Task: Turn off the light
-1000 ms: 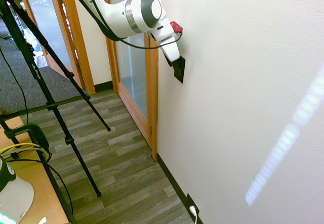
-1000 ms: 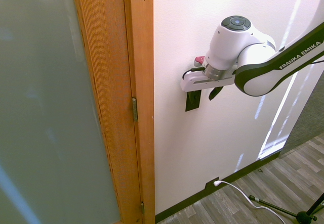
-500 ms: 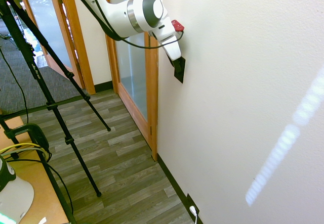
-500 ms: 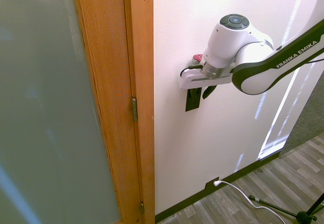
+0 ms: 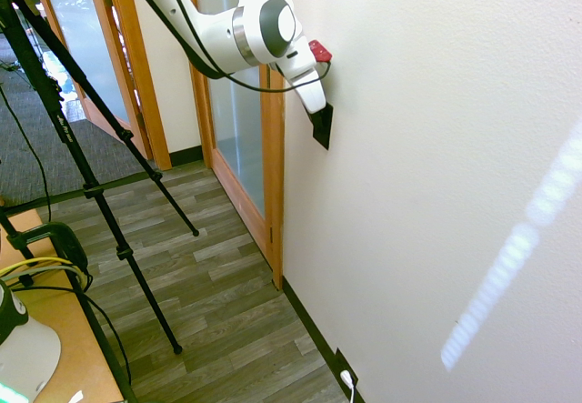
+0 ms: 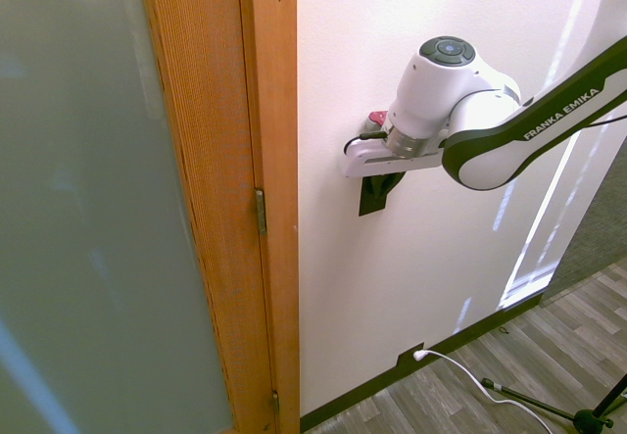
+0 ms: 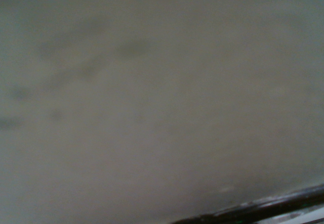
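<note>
On the arm, you can read the brand "FRANKA EMIKA", set in white capitals on a dark band along the link in the second exterior view. On the tripod leg, you find small pale lettering in the first exterior view; you cannot read it reliably.On the arm, you read the brand "FRANKA EMIKA" in the second exterior view. The marking consists of white capitals on a dark band that runs along the link. You read the lettering on a slant, rising toward the view's right edge.

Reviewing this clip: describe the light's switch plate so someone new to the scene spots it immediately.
Find the wooden door frame, then the white wall beside it. The switch plate is the dark upright rectangle under the gripper, well above the similar dark outlet plate, which has a white plug.
</note>
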Tool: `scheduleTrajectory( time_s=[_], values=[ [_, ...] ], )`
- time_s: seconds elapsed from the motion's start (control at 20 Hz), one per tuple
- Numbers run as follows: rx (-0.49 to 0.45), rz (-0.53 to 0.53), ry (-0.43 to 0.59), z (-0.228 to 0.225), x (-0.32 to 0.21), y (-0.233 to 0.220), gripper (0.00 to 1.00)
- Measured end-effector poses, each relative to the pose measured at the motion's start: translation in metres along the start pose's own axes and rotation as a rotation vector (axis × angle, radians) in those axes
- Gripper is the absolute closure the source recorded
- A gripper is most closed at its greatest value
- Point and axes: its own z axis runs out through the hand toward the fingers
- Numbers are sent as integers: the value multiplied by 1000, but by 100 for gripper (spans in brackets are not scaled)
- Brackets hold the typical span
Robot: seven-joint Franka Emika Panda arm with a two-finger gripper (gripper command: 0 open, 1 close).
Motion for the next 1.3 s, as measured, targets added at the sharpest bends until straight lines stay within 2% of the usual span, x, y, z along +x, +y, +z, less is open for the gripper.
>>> scheduleTrajectory(
  time_s=[0.4,0.45,0.8,1.1,1.3],
  values=[
    [-16,-29,-30,15,-3,3,100],
    [-9,-41,-36,16,-3,3,0],
    [39,-95,-52,28,-3,14,0],
    [106,-140,14,27,-18,29,0],
    [161,-160,17,14,-70,52,0]
  ],
)
